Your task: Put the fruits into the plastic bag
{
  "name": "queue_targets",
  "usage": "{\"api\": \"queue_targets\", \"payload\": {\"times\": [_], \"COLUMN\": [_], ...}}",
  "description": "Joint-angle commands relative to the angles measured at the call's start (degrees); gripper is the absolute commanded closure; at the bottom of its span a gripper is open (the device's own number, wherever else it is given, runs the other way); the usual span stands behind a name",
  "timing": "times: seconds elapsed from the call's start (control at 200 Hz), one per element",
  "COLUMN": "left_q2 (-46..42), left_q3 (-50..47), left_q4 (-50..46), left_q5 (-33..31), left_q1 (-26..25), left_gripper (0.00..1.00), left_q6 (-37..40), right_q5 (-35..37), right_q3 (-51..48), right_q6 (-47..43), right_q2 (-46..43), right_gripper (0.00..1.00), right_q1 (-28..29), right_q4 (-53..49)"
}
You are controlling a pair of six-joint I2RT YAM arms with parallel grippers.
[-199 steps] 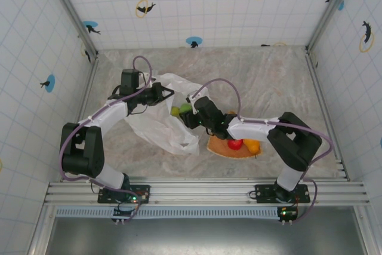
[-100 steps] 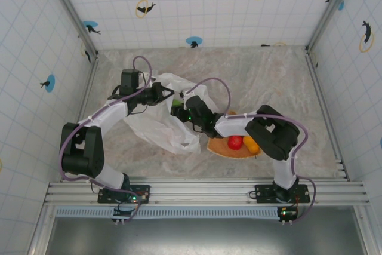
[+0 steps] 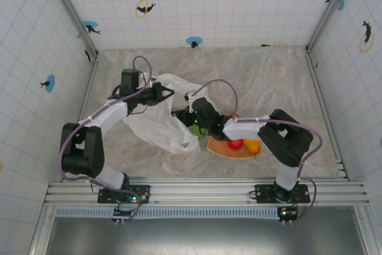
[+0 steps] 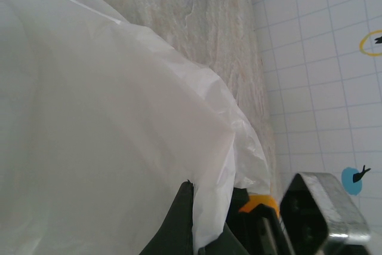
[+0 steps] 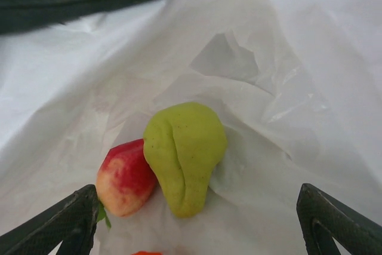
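The plastic bag (image 3: 156, 128) lies crumpled left of centre, its mouth facing right. My left gripper (image 3: 162, 93) is shut on the bag's upper edge; in the left wrist view the film (image 4: 89, 117) is pinched at my dark fingers (image 4: 182, 219). My right gripper (image 3: 190, 119) sits at the bag's mouth, open and holding nothing. Inside the bag (image 5: 268, 88), a green pear-shaped fruit (image 5: 185, 156) leans on a red and peach fruit (image 5: 125, 177), just ahead of my right gripper (image 5: 197, 231). An orange sliver (image 5: 146, 252) shows below them. A red fruit (image 3: 235, 144) and an orange-yellow fruit (image 3: 252, 145) lie outside.
The red and orange-yellow fruits rest on a flat orange fan-shaped tray (image 3: 224, 149), just right of the bag and under my right forearm. Tiled walls enclose the table on three sides. A metal rail (image 3: 203, 190) runs along the near edge.
My right gripper has pushed left into the bag's mouth, then eased back a little. The green fruit now shows lower, beside that gripper. The left arm has stayed put.
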Motion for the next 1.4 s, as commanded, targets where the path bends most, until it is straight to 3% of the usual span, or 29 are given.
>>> {"api": "queue_targets", "payload": {"times": [0.0,0.325,0.47,0.611,1.056,1.396], "left_q2": [-1.10,-1.20,-1.08,-0.84,-0.60,-0.66], "left_q3": [-0.43,-0.16,-0.23,-0.24,-0.39,-0.24], "left_q4": [1.32,0.17,0.18,0.26,0.35,0.34], "left_q5": [0.36,-1.53,-1.36,-1.40,-1.22,-0.97], "left_q1": [0.37,0.72,0.72,0.72,0.72,0.72], "left_gripper": [1.00,1.00,1.00,1.00,1.00,1.00], "left_q6": [-0.30,0.44,0.33,0.40,0.22,0.26], "right_q5": [1.48,1.94,1.74,-0.54,-4.19,-3.20], "right_q3": [-2.30,-5.33,-4.22,-3.58,0.79,6.11], "right_q6": [-2.81,-7.77,-8.97,-9.87,-12.67,-13.29], "right_q2": [-4.85,-16.44,-17.79,-17.16,-9.38,-7.24], "right_gripper": [0.12,0.21,0.28,0.28,0.19,0.41], "right_q1": [-0.16,0.16,0.47,0.54,0.98,1.07], "right_q4": [-3.78,-20.64,-33.79,-41.83,-42.90,-41.22]}}
